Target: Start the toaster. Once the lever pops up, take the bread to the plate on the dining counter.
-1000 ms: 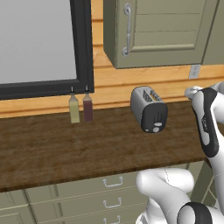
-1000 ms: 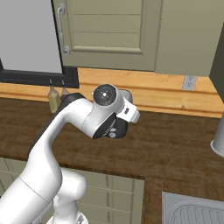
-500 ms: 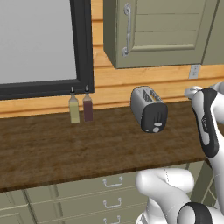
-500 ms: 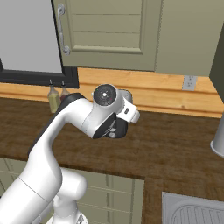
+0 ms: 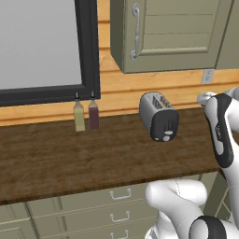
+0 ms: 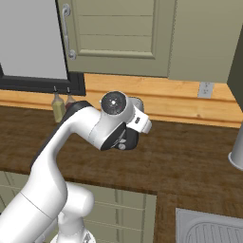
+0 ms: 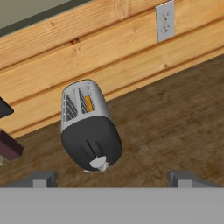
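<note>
The first step, starting the toaster (image 7: 89, 129), is judged to be done, and the lever is yet to pop up. The toaster is seen standing on the dark wood worktop (image 5: 70, 158), close to the wooden back wall, with its black end panel turned outward toward the robot. In the hand view a golden slice, taken to be the bread (image 7: 89, 103), is seen sunk in one of the two slots, and the lever (image 7: 92, 146) is made out as a light tab at the bottom of the dark slider line, just above the light round knob (image 7: 99, 163). The gripper (image 7: 111, 178) is held back from the toaster, well apart from the panel, and its jaws are spread wide with nothing between them. For the next move, the hand would need to stay back and wait for the lever, already down, to pop up. Two bottles (image 5: 86, 115) are seen well to the side under the window frame and should not be in the way. Against the earlier frames no difference is found: arm, toaster and views are placed as they were.
</note>
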